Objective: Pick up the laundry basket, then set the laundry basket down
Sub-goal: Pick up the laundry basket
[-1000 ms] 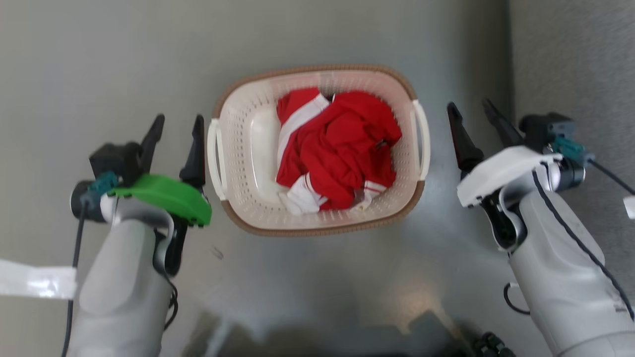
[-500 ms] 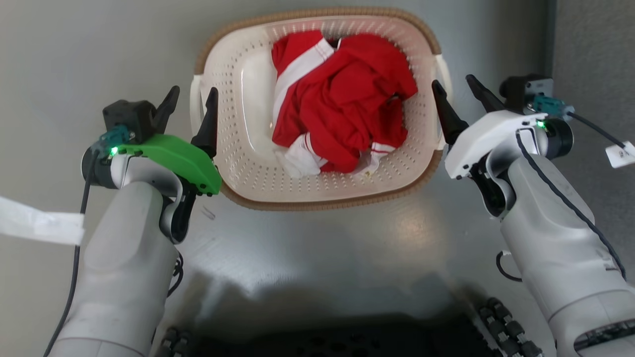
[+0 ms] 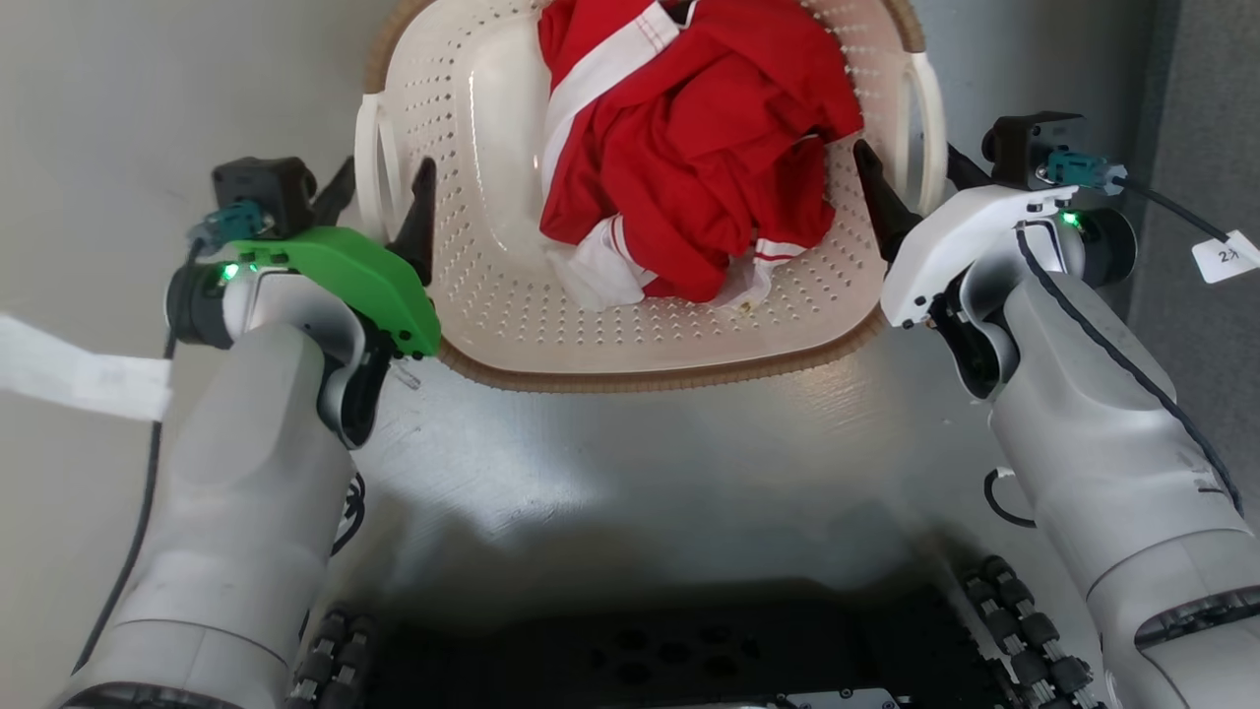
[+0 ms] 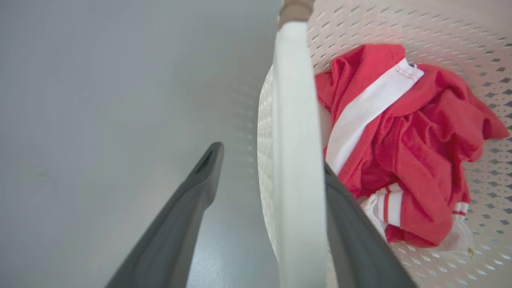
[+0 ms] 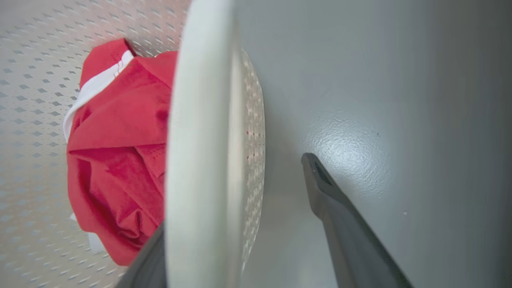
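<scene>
The laundry basket (image 3: pixel 650 335) sits on the glossy grey floor (image 3: pixel 640 492) straight ahead of us, between our two arms. Our left gripper (image 3: pixel 386 177) straddles the left handle (image 3: pixel 369 158), one finger inside the basket wall and one outside. Its fingers (image 4: pixel 192 208) are spread wide and pinch nothing. Our right gripper (image 3: pixel 908 158) stands the same way across the right handle (image 3: pixel 925 118), also wide and empty.

We judge the step to be closing on both handles. We should close both sides together and seat each band deep between the fingers. Then we should raise both arms evenly so the basket stays level.

The handles are smooth, flat white plastic bands and look slick, so a shallow pinch may slide. The cream wall is thin and perforated and probably flexes, while the brown rim has a woven look. The crumpled red garment (image 3: pixel 689 167) with white stripes is soft and light. It lies near our right inner finger, which should not catch it.
</scene>
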You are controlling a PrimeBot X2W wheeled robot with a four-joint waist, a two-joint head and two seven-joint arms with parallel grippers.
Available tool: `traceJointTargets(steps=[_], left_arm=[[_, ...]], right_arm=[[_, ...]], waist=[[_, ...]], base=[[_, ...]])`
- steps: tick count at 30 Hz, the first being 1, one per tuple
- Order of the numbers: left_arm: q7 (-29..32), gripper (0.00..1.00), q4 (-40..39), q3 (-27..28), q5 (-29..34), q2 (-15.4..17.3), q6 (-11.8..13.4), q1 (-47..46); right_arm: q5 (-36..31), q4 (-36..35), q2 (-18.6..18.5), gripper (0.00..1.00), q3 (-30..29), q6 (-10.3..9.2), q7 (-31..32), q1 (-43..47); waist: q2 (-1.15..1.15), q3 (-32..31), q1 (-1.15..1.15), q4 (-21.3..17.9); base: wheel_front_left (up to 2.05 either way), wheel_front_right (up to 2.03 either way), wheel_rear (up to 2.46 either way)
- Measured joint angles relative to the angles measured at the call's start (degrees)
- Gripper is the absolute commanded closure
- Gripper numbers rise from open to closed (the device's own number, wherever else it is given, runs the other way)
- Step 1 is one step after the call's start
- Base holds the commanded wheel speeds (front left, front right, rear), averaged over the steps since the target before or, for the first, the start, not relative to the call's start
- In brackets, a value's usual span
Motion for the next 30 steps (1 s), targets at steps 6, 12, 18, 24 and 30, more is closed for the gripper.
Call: traceJointTargets(steps=[6, 12, 18, 24, 30], left_arm=[[0.33, 0.50, 1.54, -1.37, -1.03, -0.16, 0.00, -1.42], [-0.22, 1.00, 2.22, -2.91, -3.63, -1.23, -0.11, -2.55], [-1.13, 1.00, 4.16, -4.76, -5.21, -1.43, -0.03, -2.64], [-1.77, 1.00, 5.76, -6.24, -6.49, -1.52, -0.03, -2.63], [-1.98, 1.00, 7.71, -7.91, -8.40, -1.75, -0.04, -2.43]], right_arm=[[0.32, 2.21, -0.07, 0.70, 0.76, 0.10, -0.27, -1.68], [0.41, 3.83, 1.32, 1.00, 1.56, 0.19, -1.45, -3.09], [0.81, 6.56, 1.32, 1.00, 1.77, 0.15, -2.85, -3.89], [1.67, 8.34, 1.35, 1.00, 2.41, 0.40, -4.13, -3.81], [3.13, 10.51, 1.40, 1.00, 3.64, 0.74, -4.53, -3.50]], waist=[[0.00, 0.62, -0.01, 0.96], [0.00, 0.43, -0.01, 1.34], [0.00, -0.73, -0.01, 1.50], [0.00, -2.85, -0.01, 1.48], [0.00, -6.07, -0.01, 1.41]], base=[[0.00, 0.00, 0.00], [0.00, 0.00, 0.00], [0.00, 0.00, 0.00], [0.00, 0.00, 0.00], [0.00, 0.00, 0.00]])
